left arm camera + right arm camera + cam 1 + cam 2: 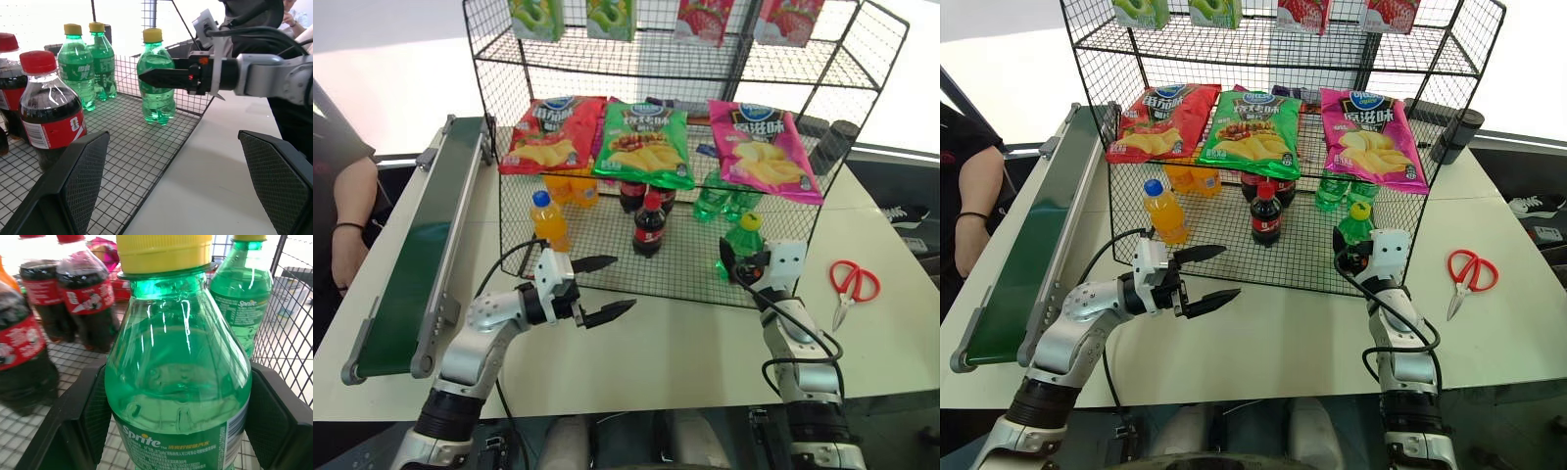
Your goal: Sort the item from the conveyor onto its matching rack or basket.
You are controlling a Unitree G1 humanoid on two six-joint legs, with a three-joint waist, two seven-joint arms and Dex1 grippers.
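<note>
Right hand (1353, 253) grips green bottle (1355, 225) at basket (1234, 264) edge.

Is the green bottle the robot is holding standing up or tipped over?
Standing up. The green bottle has its yellow cap on top and its base on the wire basket floor, with the right gripper shut around its middle.

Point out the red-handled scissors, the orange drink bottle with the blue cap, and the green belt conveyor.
red-handled scissors (853, 282), left eye view, handles.
orange drink bottle (550, 224), left eye view, body.
green belt conveyor (421, 252), left eye view, belt.

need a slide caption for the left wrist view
Right gripper shut on the green soda bottle, standing in the wire basket near cola bottles; left gripper open over the table.
</note>
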